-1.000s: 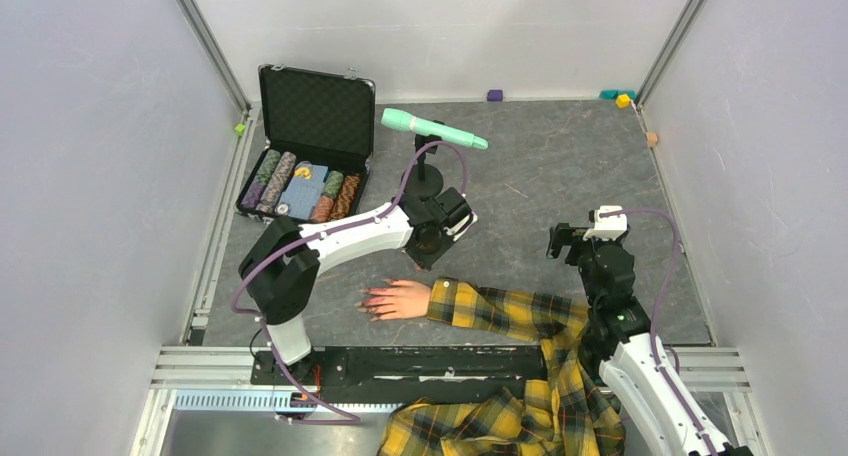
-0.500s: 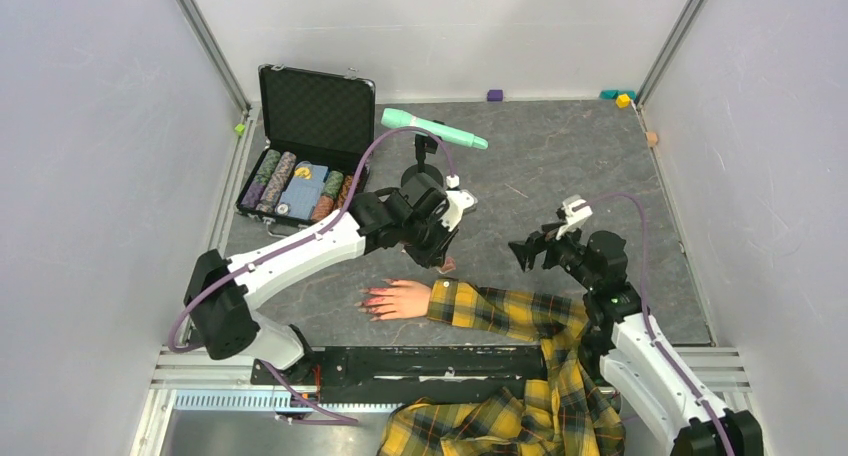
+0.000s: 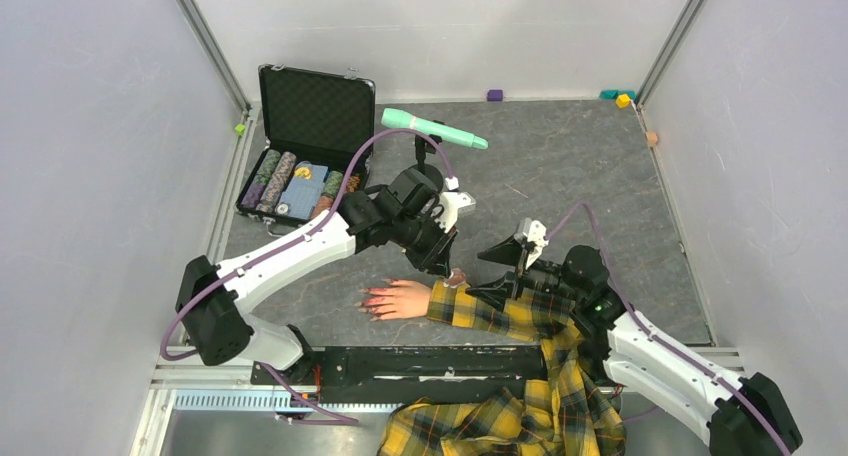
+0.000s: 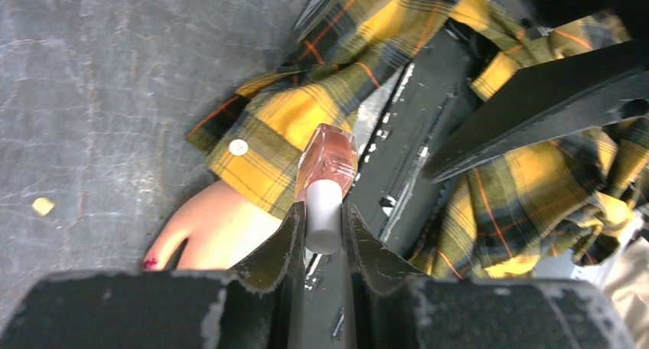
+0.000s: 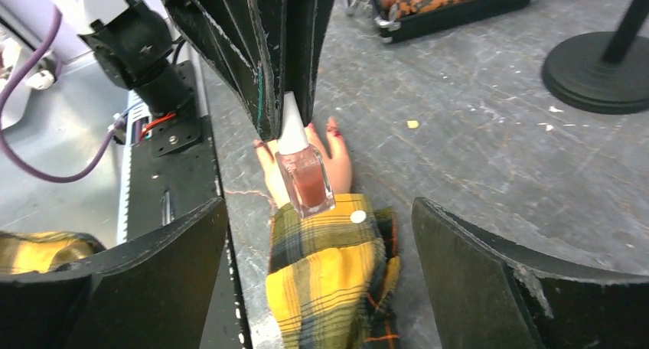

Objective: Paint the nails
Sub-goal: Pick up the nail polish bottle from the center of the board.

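Observation:
A pale mannequin hand (image 3: 402,299) in a yellow plaid sleeve (image 3: 500,311) lies flat near the table's front edge. Its red nails (image 3: 369,301) point left. My left gripper (image 4: 323,228) is shut on the white cap of a small polish bottle (image 4: 327,156) with pinkish-brown liquid. It holds the bottle in the air over the sleeve cuff (image 5: 329,265), the glass end toward the right arm. My right gripper (image 5: 319,211) is open wide, level with the bottle (image 5: 306,179) and facing it. Its fingers are apart from the glass. Two nails (image 5: 333,127) show past the bottle.
An open black case of poker chips (image 3: 305,166) sits at the back left. A mint-green microphone (image 3: 430,128) stands on a black stand, its round base (image 5: 604,73) nearby. Small coloured blocks (image 3: 622,99) lie along the back wall. A black rail (image 3: 420,361) runs along the near edge.
The left arm has carried the bottle up over the sleeve cuff. The right arm has swung left from the right side to face the bottle, its jaws still wide.

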You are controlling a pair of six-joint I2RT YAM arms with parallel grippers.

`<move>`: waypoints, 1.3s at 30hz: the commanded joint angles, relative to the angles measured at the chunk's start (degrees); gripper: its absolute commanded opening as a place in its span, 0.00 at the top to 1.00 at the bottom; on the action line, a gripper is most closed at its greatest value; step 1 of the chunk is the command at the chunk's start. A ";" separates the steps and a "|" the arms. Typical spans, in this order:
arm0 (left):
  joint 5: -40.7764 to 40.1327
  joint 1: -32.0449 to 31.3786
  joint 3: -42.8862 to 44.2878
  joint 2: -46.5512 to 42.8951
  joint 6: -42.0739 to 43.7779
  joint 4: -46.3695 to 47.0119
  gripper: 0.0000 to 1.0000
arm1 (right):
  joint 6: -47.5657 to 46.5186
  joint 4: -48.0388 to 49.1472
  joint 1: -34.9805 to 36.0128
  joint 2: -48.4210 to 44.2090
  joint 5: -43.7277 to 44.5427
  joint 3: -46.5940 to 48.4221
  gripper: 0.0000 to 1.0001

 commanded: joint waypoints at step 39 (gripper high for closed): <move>9.98 0.31 -2.36 -6.59 -1.64 6.91 0.71 | 5.60 17.44 10.79 10.20 3.92 -1.97 1.00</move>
